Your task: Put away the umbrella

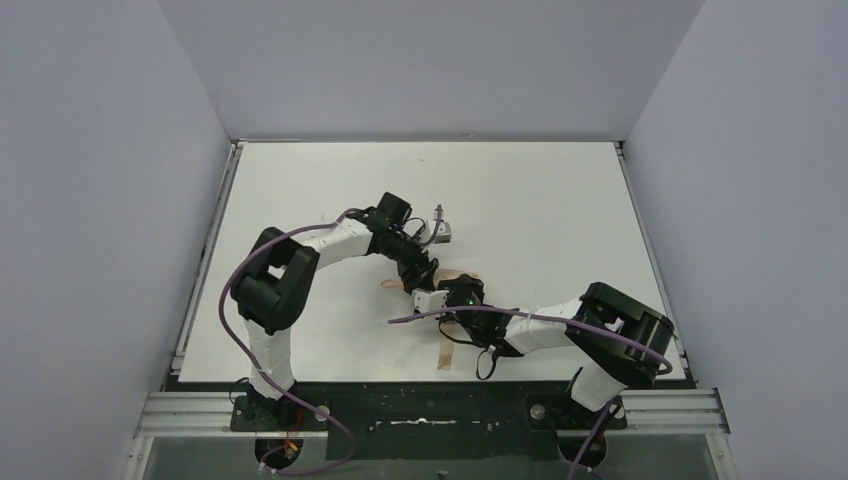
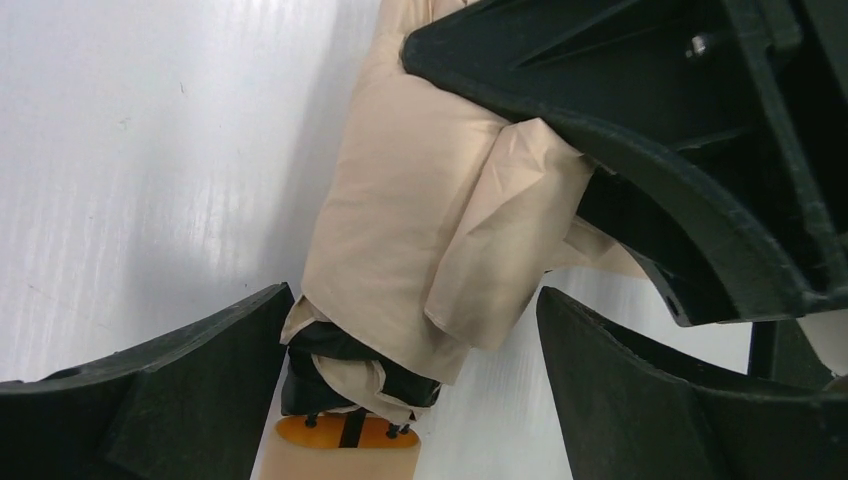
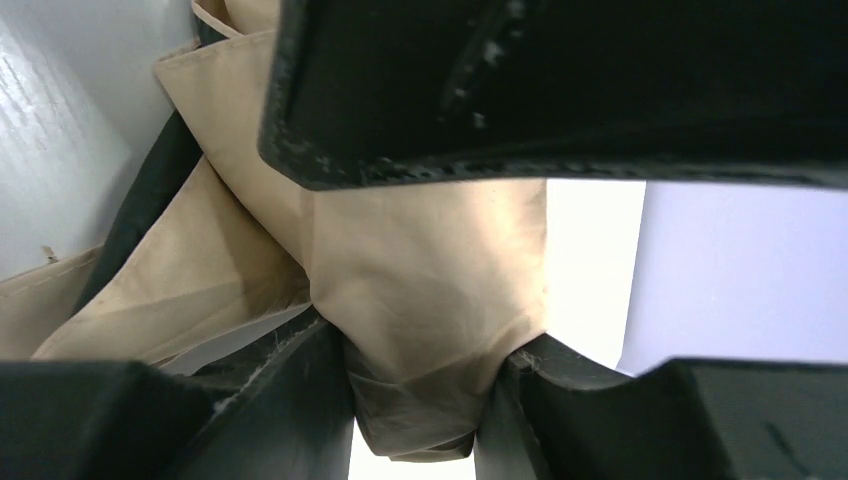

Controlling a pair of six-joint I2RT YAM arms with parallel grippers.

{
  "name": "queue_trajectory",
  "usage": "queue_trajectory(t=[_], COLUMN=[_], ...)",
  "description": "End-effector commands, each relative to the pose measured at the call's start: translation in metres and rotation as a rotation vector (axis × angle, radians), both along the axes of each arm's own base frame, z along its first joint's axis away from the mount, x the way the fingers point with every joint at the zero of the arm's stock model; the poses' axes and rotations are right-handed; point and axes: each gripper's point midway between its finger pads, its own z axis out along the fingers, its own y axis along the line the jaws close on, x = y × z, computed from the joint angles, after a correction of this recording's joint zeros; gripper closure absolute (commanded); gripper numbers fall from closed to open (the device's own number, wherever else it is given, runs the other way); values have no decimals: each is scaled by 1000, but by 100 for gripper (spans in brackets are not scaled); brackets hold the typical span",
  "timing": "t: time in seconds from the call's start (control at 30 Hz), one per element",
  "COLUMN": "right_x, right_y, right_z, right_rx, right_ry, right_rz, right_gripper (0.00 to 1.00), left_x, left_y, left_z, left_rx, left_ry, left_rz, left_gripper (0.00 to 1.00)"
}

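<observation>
The umbrella (image 1: 446, 348) lies on the white table (image 1: 540, 200), folded, its tan fabric bunched between the two arms. In the left wrist view its canopy (image 2: 420, 220) runs up the middle, with black trim and the tan handle (image 2: 345, 455) at the bottom. My left gripper (image 2: 415, 380) is open and straddles that end; the left finger (image 2: 180, 390) sits right beside the fabric. My right gripper (image 3: 430, 400) is shut on a fold of the umbrella fabric (image 3: 430, 270). In the top view the left gripper (image 1: 428, 290) and right gripper (image 1: 462, 296) almost touch.
The right gripper's black body (image 2: 650, 130) crowds the upper right of the left wrist view. Grey walls enclose the table on three sides. A metal rail (image 1: 200, 270) runs along the left edge, and the arm bases stand on the near rail (image 1: 420, 410).
</observation>
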Motion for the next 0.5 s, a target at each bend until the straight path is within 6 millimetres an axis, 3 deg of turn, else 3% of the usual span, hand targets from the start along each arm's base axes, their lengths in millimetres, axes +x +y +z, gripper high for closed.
queue_trajectory(t=[0.0,0.13,0.47], right_x=[-32,-32,-30], right_y=[-14,-13,-11], right_z=[-45,-44,-43], right_rx=[-111,-103,-94], right_ry=[162,159,153], right_rz=[67,67,60], right_gripper=[91,91,90], left_x=[5,3,-2], left_y=[-8,-13,-13], left_z=[4,-6,-14], left_rx=[-22,-5,33], left_ry=[-9,4,18], left_rz=[-40,-51,-65], left_gripper=[13,23,69])
